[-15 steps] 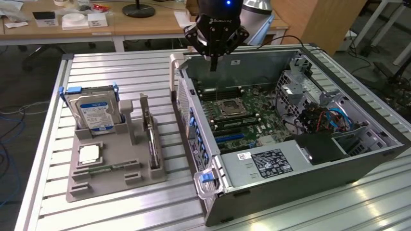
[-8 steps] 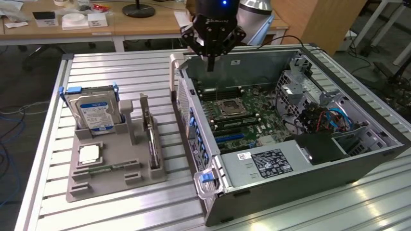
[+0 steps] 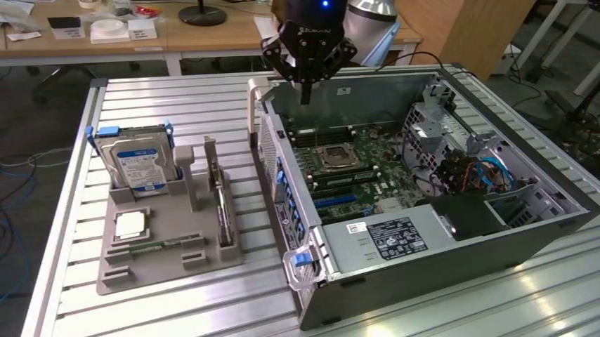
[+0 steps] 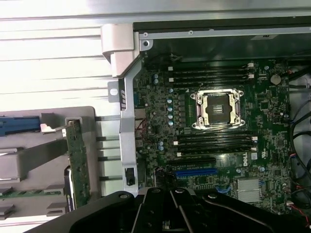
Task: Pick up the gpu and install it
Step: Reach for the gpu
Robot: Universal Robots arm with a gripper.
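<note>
Gripper [image 4: 170,213] hangs over Dell-marked motherboard [image 4: 155,102]; gpu [image 4: 77,165] stands in holder [image 4: 90,112].

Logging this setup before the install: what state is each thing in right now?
gpu: standing on edge in the holder, not held.
Hard drive: upright in the holder.
Case: lying on its side, open.
Blue slot: empty.
Gripper: above the case, fingers shut, holding nothing.
</note>
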